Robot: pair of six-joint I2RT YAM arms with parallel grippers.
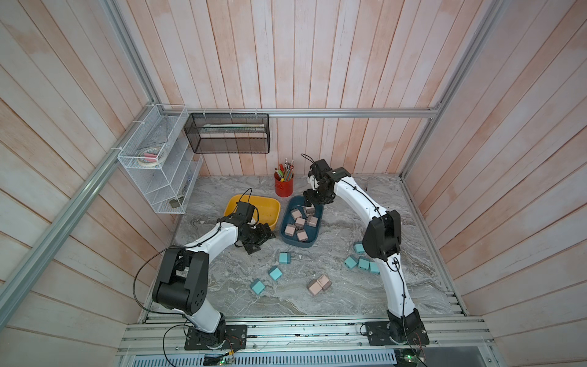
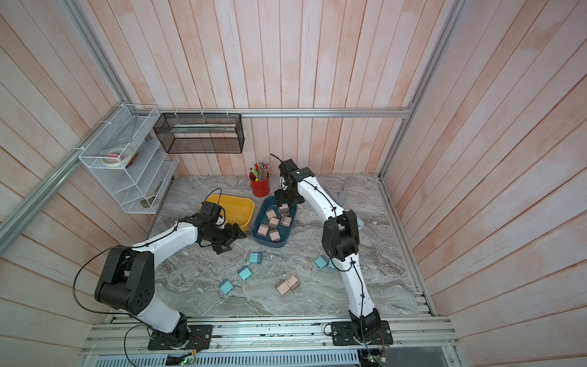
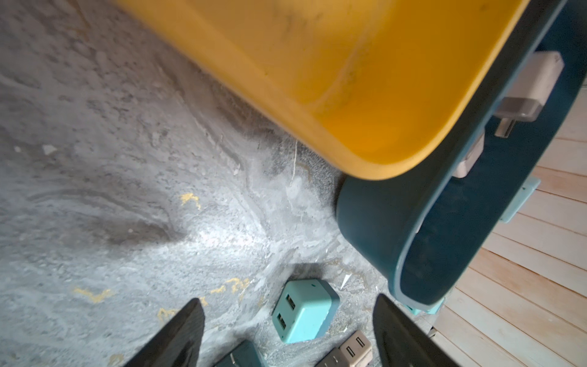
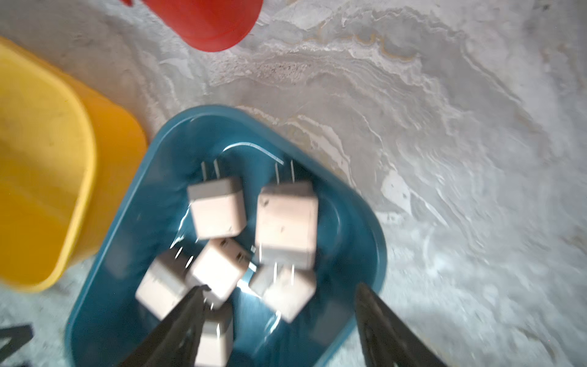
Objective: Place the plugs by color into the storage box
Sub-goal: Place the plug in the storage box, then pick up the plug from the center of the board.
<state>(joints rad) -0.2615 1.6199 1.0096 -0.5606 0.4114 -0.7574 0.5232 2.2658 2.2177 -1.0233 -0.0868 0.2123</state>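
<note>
Now: the right gripper (image 4: 281, 287) hangs over the blue bin (image 4: 365, 228), fingers spread, nothing clamped between them. Directly beneath it six pink plugs (image 4: 217, 211) lie heaped in that bin, prongs pointing various ways; the wrist view is blurred. The red pencil cup (image 1: 283, 187) stands just beyond the gripper, and the yellow bin (image 1: 273, 206) is to its side, close against the blue one. The left gripper (image 3: 289, 300) sits low over the marble table (image 3: 95, 190), fingers likewise apart and bare. A teal plug (image 3: 305, 314) lies on the table just ahead of its fingertips, untouched. Two more pink plugs (image 1: 319, 285) rest side by side toward the table's front edge. Other teal plugs (image 1: 363, 263) lie scattered by the right arm's elbow.
</note>
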